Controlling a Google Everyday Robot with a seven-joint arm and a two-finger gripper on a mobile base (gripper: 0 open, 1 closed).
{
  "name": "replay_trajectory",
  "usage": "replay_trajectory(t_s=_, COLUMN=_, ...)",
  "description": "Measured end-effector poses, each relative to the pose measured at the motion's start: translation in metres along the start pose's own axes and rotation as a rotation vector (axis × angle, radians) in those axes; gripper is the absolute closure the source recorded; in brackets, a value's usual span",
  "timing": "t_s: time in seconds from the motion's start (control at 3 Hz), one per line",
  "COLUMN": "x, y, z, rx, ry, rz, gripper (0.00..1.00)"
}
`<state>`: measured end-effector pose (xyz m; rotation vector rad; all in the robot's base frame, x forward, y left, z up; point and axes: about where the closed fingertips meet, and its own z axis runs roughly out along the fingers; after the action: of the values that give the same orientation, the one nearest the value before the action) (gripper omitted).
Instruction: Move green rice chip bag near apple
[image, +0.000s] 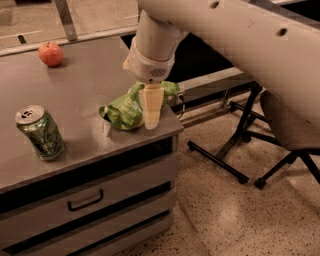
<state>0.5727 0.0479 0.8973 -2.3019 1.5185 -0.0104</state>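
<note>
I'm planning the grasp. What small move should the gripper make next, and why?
Probably lower slightly onto the green rice chip bag: the gripper hangs directly over it at the front corner of the cabinet, while the apple sits far off at the back.

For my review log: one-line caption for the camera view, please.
The gripper hangs low over the green rice chip bag at the counter's right edge, apple far back-left, soda can front-left.

The end effector hangs over the green rice chip bag, hiding its middle. The arm runs off the frame at 12 and 3 o'clock; the bench is cut at 9 o'clock.
</note>
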Motion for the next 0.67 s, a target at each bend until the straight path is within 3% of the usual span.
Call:
replay_trajectory(t_s=0.33, x=-0.007, y=-0.015, z=0.03, rx=-0.017, ry=-0.023, rz=-0.019, gripper=0.1)
replay_trajectory(t_s=0.67, x=-0.004, y=-0.026, z=0.047, rx=-0.022, ry=-0.037, rz=-0.002, gripper=0.33)
